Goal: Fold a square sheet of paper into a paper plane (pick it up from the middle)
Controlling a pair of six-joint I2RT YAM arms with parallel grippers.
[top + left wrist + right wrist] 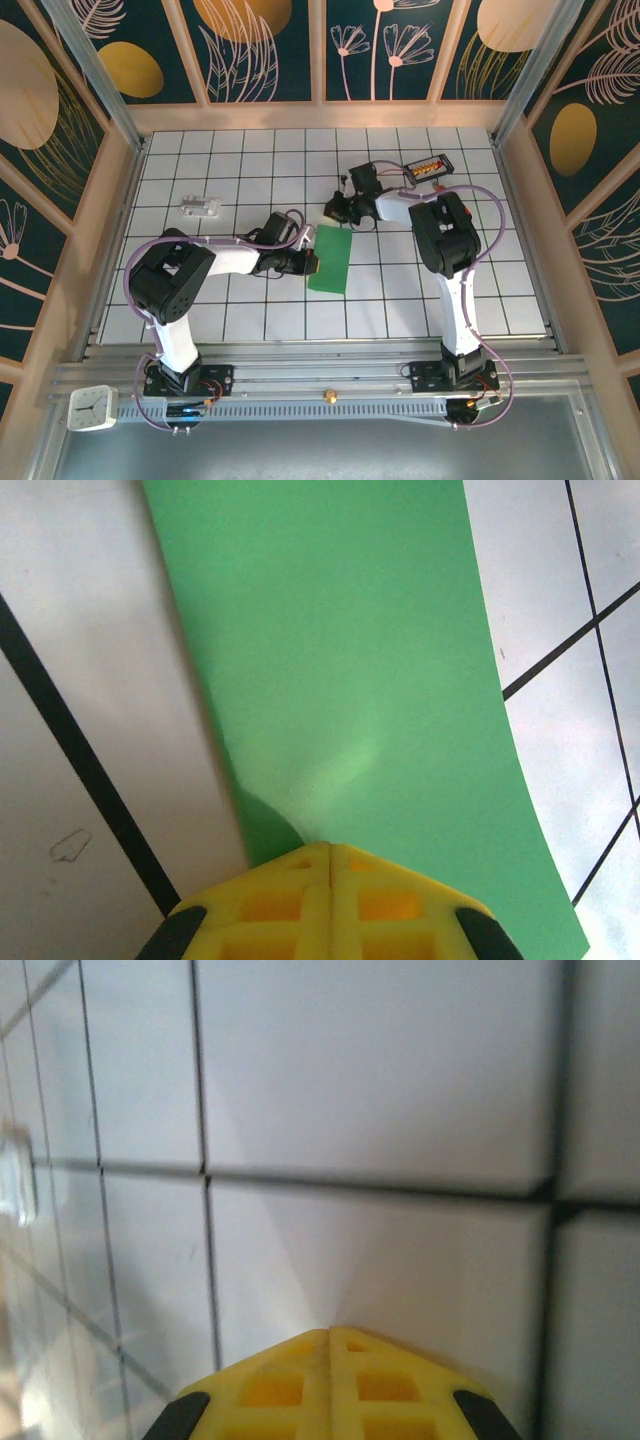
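Your green paper (332, 258) (340, 660) is an unfolded sheet and lies mid-table (200, 300). The left gripper (306, 263) (330, 848) pinches its puckered edge, fingers pressed together. Your right gripper (345, 208) (330, 1332), closed on nothing, hangs over bare tiles just beyond the paper.

paper (331, 259): plain bright green, no print on it
surface (250, 310): white tiles, dark grid lines
left hand (330, 850): yellow, black bits at the sides
right hand (330, 1333): same yellow and black
walls (250, 40): dark teal, gold blobs, pale leaf outlines
little box (430, 166): black, orange parts
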